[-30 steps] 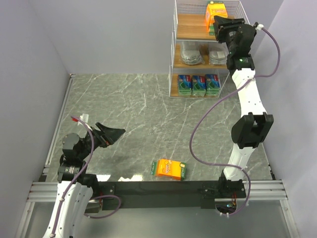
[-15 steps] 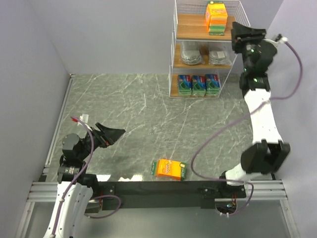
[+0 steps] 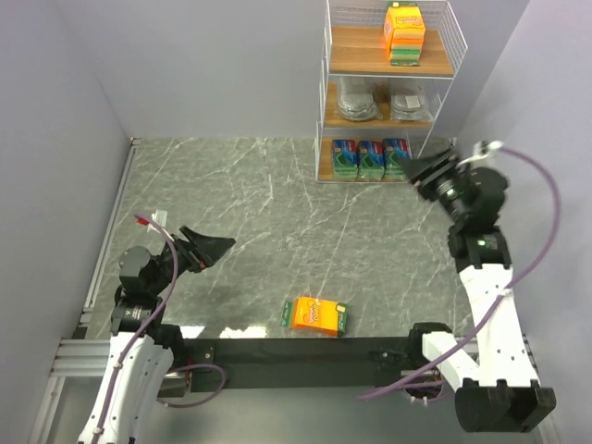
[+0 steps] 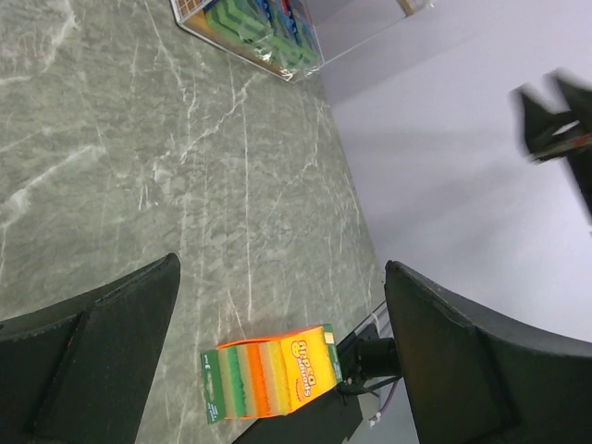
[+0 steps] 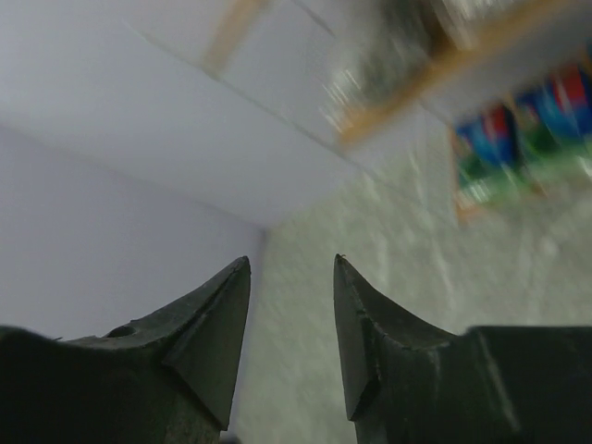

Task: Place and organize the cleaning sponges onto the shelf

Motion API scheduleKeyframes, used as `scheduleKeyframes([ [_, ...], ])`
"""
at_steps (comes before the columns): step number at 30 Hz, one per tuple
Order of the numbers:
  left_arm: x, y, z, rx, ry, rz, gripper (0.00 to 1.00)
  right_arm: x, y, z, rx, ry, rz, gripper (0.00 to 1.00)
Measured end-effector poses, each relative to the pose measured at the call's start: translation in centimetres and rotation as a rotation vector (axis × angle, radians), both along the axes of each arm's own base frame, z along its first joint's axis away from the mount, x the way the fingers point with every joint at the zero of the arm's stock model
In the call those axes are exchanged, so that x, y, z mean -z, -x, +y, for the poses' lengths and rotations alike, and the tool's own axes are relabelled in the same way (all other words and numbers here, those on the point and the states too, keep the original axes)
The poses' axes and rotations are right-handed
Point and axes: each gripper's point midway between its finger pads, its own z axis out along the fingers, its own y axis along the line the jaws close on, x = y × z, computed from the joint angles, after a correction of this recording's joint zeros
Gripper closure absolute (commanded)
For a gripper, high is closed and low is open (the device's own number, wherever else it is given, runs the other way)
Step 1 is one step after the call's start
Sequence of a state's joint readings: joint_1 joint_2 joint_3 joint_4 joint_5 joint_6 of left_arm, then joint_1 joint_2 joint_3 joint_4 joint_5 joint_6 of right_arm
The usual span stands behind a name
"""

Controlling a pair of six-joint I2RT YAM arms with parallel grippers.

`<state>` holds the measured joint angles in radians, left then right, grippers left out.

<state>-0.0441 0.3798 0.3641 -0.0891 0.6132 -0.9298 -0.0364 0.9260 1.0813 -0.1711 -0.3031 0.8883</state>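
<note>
The shelf (image 3: 333, 65) stands at the back right. One orange sponge pack (image 3: 403, 32) sits on its top board. Two silvery grey packs (image 3: 358, 99) sit on the middle board. Three blue-and-green packs (image 3: 371, 158) sit on the bottom board. A second orange pack (image 3: 316, 315) lies flat on the table near the front edge; it also shows in the left wrist view (image 4: 273, 373). My left gripper (image 3: 205, 250) is open and empty, low at the left. My right gripper (image 3: 421, 172) is open and empty, in the air just right of the bottom tier.
Grey walls close in the table at the left, back and right. A black rail (image 3: 296, 351) runs along the front edge just in front of the orange pack. The marble table top (image 3: 268, 213) spreads between the arms and the shelf.
My right arm has pulled back and down from the shelf's top tier to beside the bottom tier, empty. The orange pack stays on the top board. The left arm has barely moved.
</note>
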Motion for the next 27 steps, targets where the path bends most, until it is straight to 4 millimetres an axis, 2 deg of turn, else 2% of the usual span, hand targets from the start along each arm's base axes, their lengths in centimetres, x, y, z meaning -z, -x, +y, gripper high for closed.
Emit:
scheduleKeyframes([
  [2,0.2,-0.3,-0.1,0.003,0.004,0.01,0.01,5.6,1.0,1.4,-0.071,0.045,0.129,0.45],
  [4,0.1,-0.7,-0.2,0.009,0.008,0.012,0.01,11.6,2.3,3.2,-0.157,0.091,0.288,0.44],
  [6,0.2,-0.9,-0.3,0.018,0.011,0.016,0.0,15.8,4.4,4.8,-0.238,0.138,0.41,0.44],
  [8,0.3,-1.2,-0.4,0.027,0.014,0.024,0.01,18.6,6.7,6.1,-0.308,0.186,0.493,0.44],
  [10,0.6,-1.4,-0.7,0.044,0.013,0.034,0.01,20.5,8.8,6.8,-0.356,0.217,0.537,0.44],
  [12,1.3,-1.5,-1.2,0.071,0.001,0.067,0.01,22.0,10.6,6.6,-0.371,0.235,0.568,0.43],
  [14,2.3,-1.5,-2.1,0.114,-0.023,0.129,0.03,23.2,11.9,6.2,-0.367,0.242,0.59,0.43],
  [16,3.1,-1.1,-3.8,0.188,-0.066,0.207,0.05,24.6,13.1,5.9,-0.366,0.245,0.621,0.43],
  [19,4.0,0.1,-7.0,0.312,-0.156,0.299,0.07,25.5,13.7,5.7,-0.366,0.247,0.648,0.43],
  [23,5.2,1.9,-10.0,0.414,-0.264,0.369,0.11,25.8,13.8,5.6,-0.359,0.251,0.661,0.43],
  [27,8.0,4.8,-13.3,0.495,-0.411,0.449,0.15,26.2,13.7,5.3,-0.345,0.258,0.668,0.43],
])
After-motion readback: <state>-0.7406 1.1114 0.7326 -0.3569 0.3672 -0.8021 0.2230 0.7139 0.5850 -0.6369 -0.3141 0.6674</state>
